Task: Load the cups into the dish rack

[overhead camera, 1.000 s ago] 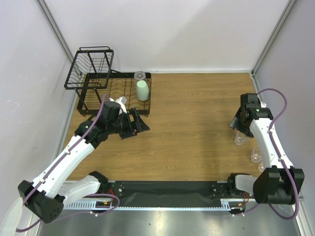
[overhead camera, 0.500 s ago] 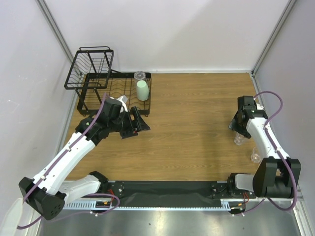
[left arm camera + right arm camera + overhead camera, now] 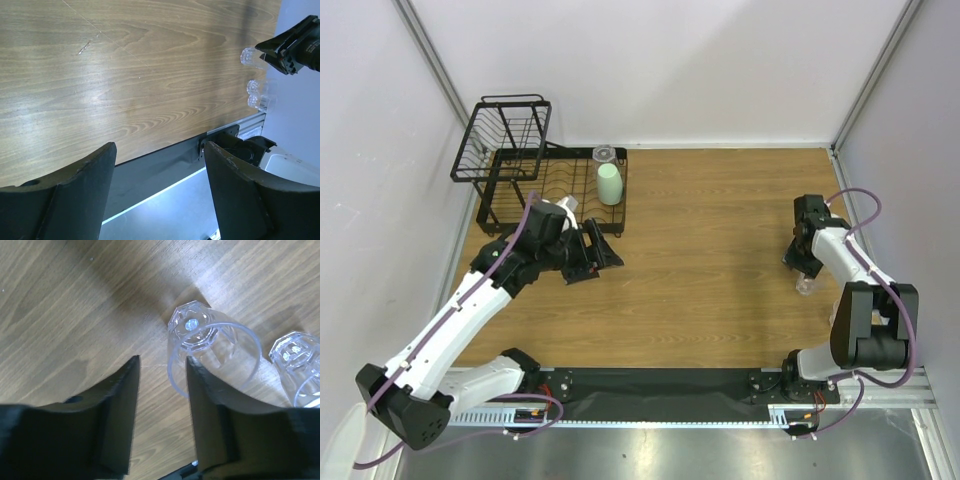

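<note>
We take the step in hand to be the right arm's pickup of a cup from the tabletop [image 3: 710, 250]. The load then has to go to the dish rack [image 3: 502, 140], which stands well apart from the right gripper [image 3: 162, 362], right across the wood on the left arm's side. A carry that long calls for a sound hold before any lift. We would sink the gripper a little deeper over the rim, close gently so the glass neither slips nor skids, and lift straight up to clear the neighbour.

The left gripper [image 3: 610, 255] hovers just in front of the rack, widely spread and holding nothing. Beyond it, in the rack's low tray, a mint tumbler [image 3: 609, 184] already sits, with a small clear glass [image 3: 604, 154] just behind it.

The right gripper is partly spread and, as far as we can tell, not yet pinching. The clear cup [image 3: 200, 332] stands upright on the wood directly under it. One finger seems to sit over the cup's mouth and the other outside, so the cup's near wall lies in the gap between them. A second clear cup [image 3: 297, 360] stands just beside the first, outside the jaws on the far side of the inner finger, near enough to be knocked if the gripper drifts sideways.
</note>
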Available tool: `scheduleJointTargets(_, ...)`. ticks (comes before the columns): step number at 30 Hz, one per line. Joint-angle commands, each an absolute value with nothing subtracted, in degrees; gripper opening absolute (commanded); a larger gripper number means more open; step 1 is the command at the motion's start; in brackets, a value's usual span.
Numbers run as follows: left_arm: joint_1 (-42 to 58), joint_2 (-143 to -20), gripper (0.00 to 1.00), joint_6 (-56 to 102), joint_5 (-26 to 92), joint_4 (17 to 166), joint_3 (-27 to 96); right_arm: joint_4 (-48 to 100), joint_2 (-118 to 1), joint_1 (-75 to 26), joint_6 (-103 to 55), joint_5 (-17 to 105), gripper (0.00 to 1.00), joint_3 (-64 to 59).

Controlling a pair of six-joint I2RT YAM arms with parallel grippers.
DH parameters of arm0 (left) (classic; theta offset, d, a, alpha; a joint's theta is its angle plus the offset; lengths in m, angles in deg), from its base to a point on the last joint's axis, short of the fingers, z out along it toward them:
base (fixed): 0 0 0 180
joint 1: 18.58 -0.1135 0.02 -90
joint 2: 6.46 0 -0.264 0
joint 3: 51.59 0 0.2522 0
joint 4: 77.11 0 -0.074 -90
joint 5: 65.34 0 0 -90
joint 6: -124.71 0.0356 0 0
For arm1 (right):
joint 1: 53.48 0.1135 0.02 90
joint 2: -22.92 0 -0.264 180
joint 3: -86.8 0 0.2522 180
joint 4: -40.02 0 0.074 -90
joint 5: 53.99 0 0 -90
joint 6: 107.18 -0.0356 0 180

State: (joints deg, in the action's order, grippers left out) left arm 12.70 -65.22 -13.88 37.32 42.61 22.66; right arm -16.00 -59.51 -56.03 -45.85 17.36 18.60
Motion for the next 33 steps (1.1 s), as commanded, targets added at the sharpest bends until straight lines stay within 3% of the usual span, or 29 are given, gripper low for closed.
scheduleJointTargets(1,12.97,-63.15,0.77,-14.24,37.49,42.11,24.49,-13.64,-60.4,-56.3,-47.24,16.23,0.45,19.16)
scheduleJointTargets(6,13.06,-62.53,0.74,-14.42,39.07,43.16,23.52,-14.52,-60.4,-56.3,-48.11,16.59,0.32,18.9)
scheduleJointTargets(12,12.97,-62.44,0.74,-13.28,40.57,45.45,24.84,-14.43,-57.76,-56.3,-48.91,19.48,0.0,19.51)
scheduleJointTargets(17,12.97,-60.77,0.77,-11.35,38.64,45.97,27.47,-14.87,-55.75,-56.3,-46.89,23.08,0.0,17.23)
scheduleJointTargets(21,13.06,-58.14,0.81,-11.43,36.53,47.82,29.76,-12.77,-52.41,-55.68,-46.44,39.05,0.0,12.32)
scheduleJointTargets(25,12.88,-56.21,0.81,-15.63,30.39,48.52,32.13,-5.49,-51.79,-54.1,-50.83,66.77,0.0,7.92)
scheduleJointTargets(28,12.88,-53.66,0.82,-18.36,27.66,55.17,31.17,9.86,-51.79,-50.24,-63.28,80.77,0.0,8.7)
scheduleJointTargets(31,12.88,-50.07,0.85,-20.3,25.46,64.56,26.27,38.89,-52.92,-44.88,-84.27,85.05,0.0,10.2)
scheduleJointTargets(33,12.88,-47.78,0.86,-21.09,23.27,69.6,23.36,48.63,-55.03,-39.89,-96.9,84.36,0.0,8.19)
